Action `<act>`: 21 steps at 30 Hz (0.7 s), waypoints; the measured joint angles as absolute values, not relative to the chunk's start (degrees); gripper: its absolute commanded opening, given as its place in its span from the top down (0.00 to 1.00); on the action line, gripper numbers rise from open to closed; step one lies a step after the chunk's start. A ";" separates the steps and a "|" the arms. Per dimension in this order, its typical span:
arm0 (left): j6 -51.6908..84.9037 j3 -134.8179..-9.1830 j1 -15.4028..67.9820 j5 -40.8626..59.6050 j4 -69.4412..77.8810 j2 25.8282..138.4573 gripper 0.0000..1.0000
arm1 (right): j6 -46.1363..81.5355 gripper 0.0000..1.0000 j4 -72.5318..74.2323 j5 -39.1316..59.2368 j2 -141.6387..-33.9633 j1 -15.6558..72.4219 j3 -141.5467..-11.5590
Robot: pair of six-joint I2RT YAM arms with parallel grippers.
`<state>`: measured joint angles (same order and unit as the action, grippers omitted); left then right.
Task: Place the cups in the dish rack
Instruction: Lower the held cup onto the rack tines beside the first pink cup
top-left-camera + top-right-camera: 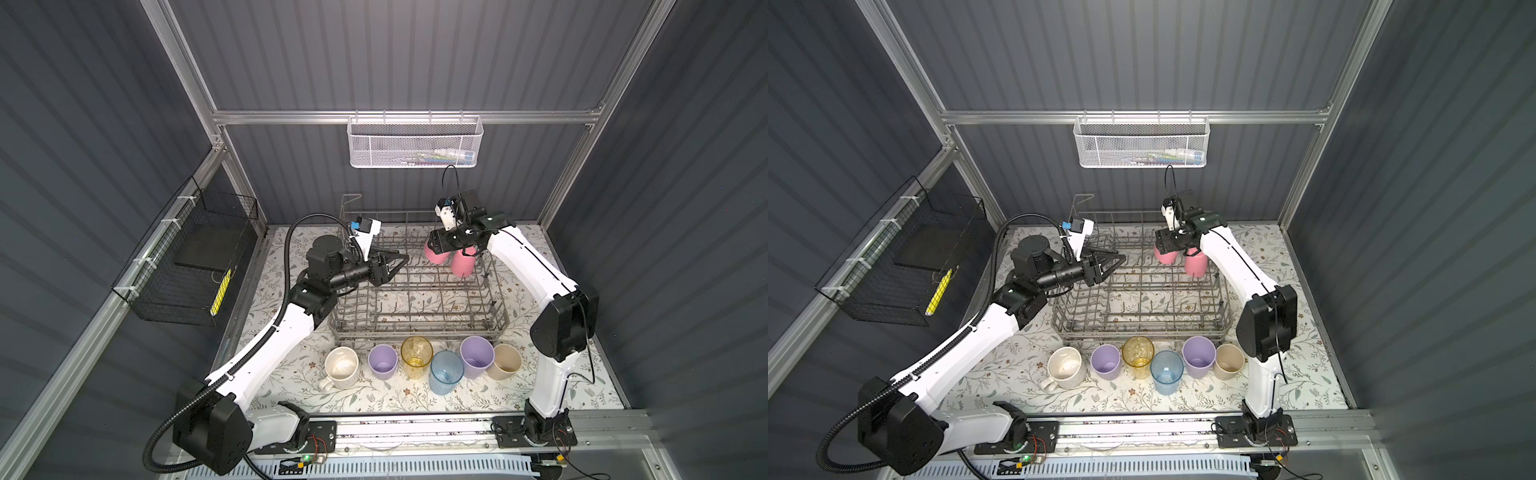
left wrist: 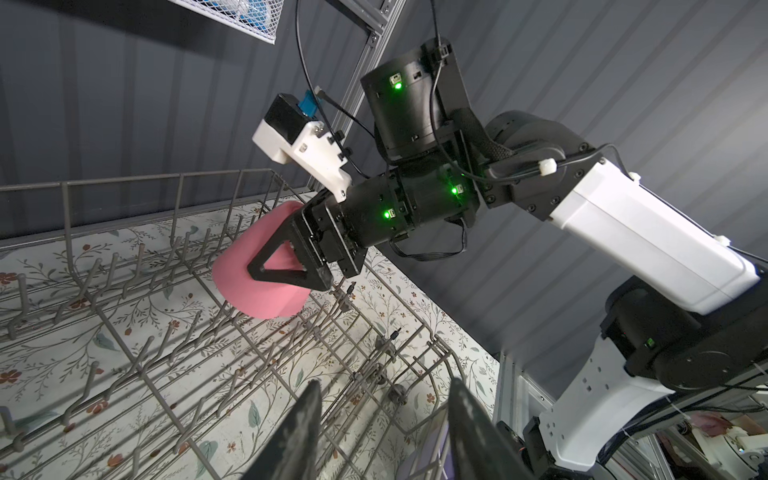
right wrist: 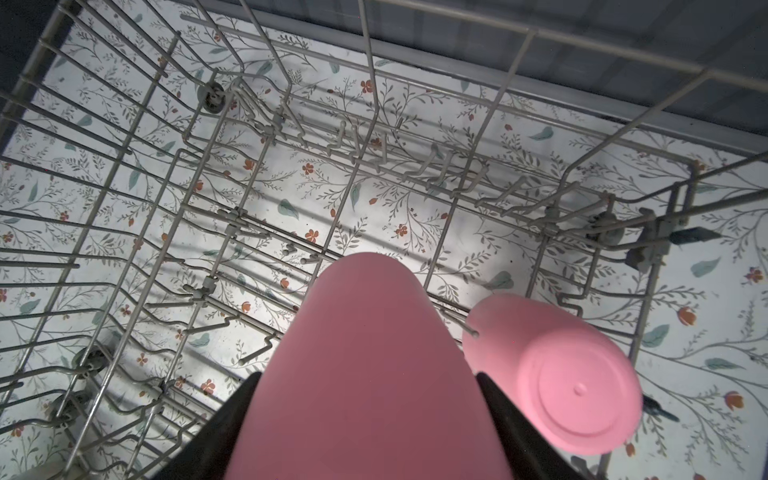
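The grey wire dish rack (image 1: 415,330) stands mid-table. My right gripper (image 3: 368,374) is shut on a pink cup (image 3: 365,353), held tilted just above the rack's back right part (image 1: 436,257). A second pink cup (image 3: 561,374) sits upside down on the tines right beside it (image 1: 463,265). My left gripper (image 2: 384,386) hangs open and empty over the rack's left side (image 1: 397,266). In front of the rack stand a cream mug (image 1: 341,365), a lilac cup (image 1: 382,360), a yellow tumbler (image 1: 417,355), a blue tumbler (image 1: 446,372), another lilac cup (image 1: 477,356) and a beige cup (image 1: 505,361).
A white mesh basket (image 1: 415,143) hangs on the back wall above the rack. A black wire basket (image 1: 187,257) is fixed to the left wall. My right arm's elbow (image 1: 561,324) sits close to the beige cup.
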<state>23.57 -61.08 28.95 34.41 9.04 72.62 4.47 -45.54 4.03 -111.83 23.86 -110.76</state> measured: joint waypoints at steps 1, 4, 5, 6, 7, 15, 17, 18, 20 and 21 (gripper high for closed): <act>23.51 -60.93 28.95 34.41 8.99 72.55 0.51 | 4.43 0.42 -45.56 3.81 -112.09 23.92 -110.80; 23.46 -60.36 28.95 34.41 8.95 72.38 0.51 | 4.23 0.42 -46.15 2.98 -113.12 23.97 -110.96; 23.46 -60.25 28.95 34.41 8.93 72.34 0.52 | 4.16 0.42 -46.39 2.74 -113.49 23.97 -111.02; 23.44 -60.25 28.95 34.44 8.80 72.31 0.51 | 4.01 0.42 -46.57 2.28 -113.78 23.94 -111.13; 23.44 -60.25 28.95 34.44 8.80 72.27 0.51 | 3.97 0.42 -46.78 2.02 -114.02 23.97 -111.35; 23.07 -60.23 28.95 34.44 8.75 71.72 0.52 | 3.40 0.41 -47.22 0.60 -115.85 23.94 -114.06; 23.05 -60.23 28.95 34.44 8.73 71.70 0.52 | 3.38 0.41 -47.22 0.62 -116.57 23.94 -115.11; 23.05 -60.16 28.95 34.44 8.75 71.66 0.52 | 3.38 0.41 -47.18 0.62 -116.88 23.94 -115.48; 23.03 -59.86 28.95 34.44 8.69 71.46 0.52 | 3.38 0.40 -47.40 0.62 -117.49 23.94 -115.96; 23.00 -59.72 28.95 34.44 8.58 71.37 0.52 | 3.38 0.40 -47.42 0.62 -117.84 23.94 -116.18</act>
<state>23.00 -59.72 28.95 34.44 8.58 71.37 3.38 -47.42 0.62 -117.84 23.94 -116.18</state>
